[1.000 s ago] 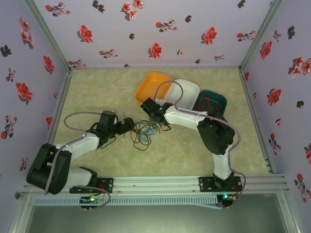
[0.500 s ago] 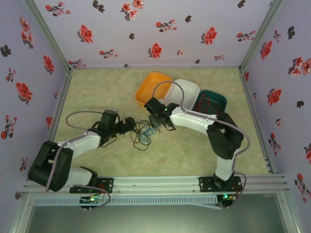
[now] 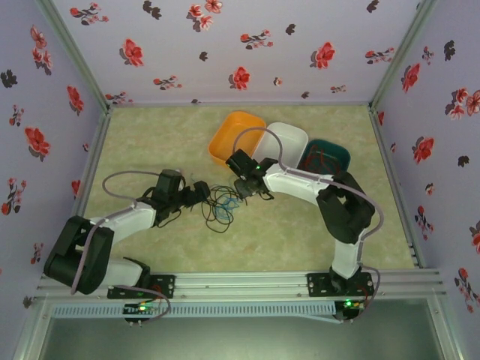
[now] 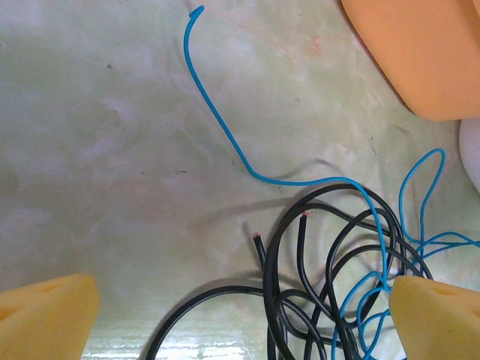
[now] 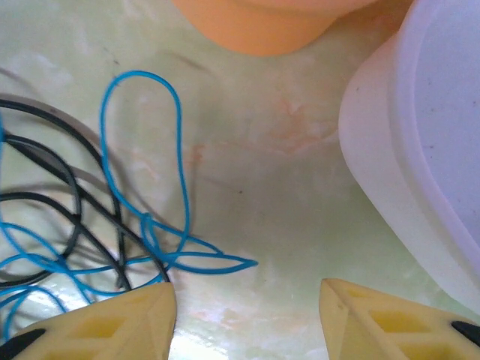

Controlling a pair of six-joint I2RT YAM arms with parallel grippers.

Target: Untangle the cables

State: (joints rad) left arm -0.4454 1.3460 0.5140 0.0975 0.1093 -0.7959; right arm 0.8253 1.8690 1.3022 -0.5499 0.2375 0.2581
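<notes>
The cables (image 3: 221, 202) lie in a small messy heap in the middle of the table (image 3: 150, 142), between the two grippers. The black cable (image 4: 300, 255) curls round in many loops, and two of its cut ends show. The blue cable (image 4: 247, 161) winds through the black loops. One long blue end runs out alone over bare table. A red cable (image 3: 319, 159) lies apart in the dark green tray (image 3: 334, 154), too small to see well.

The heap is near the orange tray (image 3: 229, 135) but does not touch it. The white tray (image 3: 289, 139) sits between the orange one and the green one. There is lots of bare table to the left of the heap and in front of it. The walls are well apart from it.

The left gripper (image 4: 240, 319) has its fingers spread wide over the heap and pinches nothing. The right gripper (image 5: 247, 311) has its fingers apart too, with nothing between them. The tip of a blue loop lies just ahead of them.

Since a second ago, the right gripper has moved a little toward the trays. The left gripper and the heap have stayed put.
</notes>
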